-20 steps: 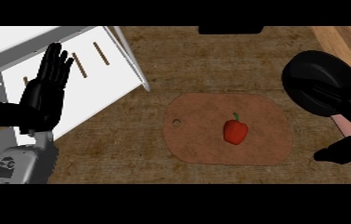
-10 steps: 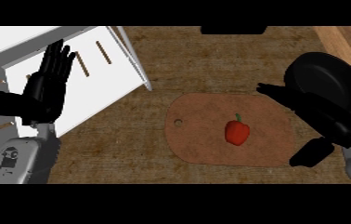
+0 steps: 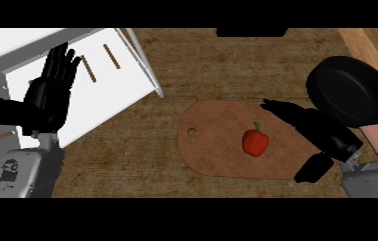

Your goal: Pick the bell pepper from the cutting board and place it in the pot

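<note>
A red bell pepper (image 3: 255, 142) with a green stem lies on the brown cutting board (image 3: 214, 150), a little right of the board's middle. My right hand (image 3: 314, 127) is open over the board's right part, fingers stretched toward the upper left, just right of the pepper and apart from it. Its thumb (image 3: 313, 168) hangs over the board's lower right corner. The black pot (image 3: 347, 90) stands at the right edge, behind this hand. My left hand (image 3: 50, 92) is open at the far left, fingers up.
A white cabinet (image 3: 96, 80) with two wooden handles fills the upper left, under the left hand. A wooden strip (image 3: 362, 45) runs along the upper right corner. The counter (image 3: 221, 70) has a brown wood-grain look.
The right hand has come in from the right edge and moved left over the board, its fingers now beside the pepper. The left hand and the pepper stayed put.
</note>
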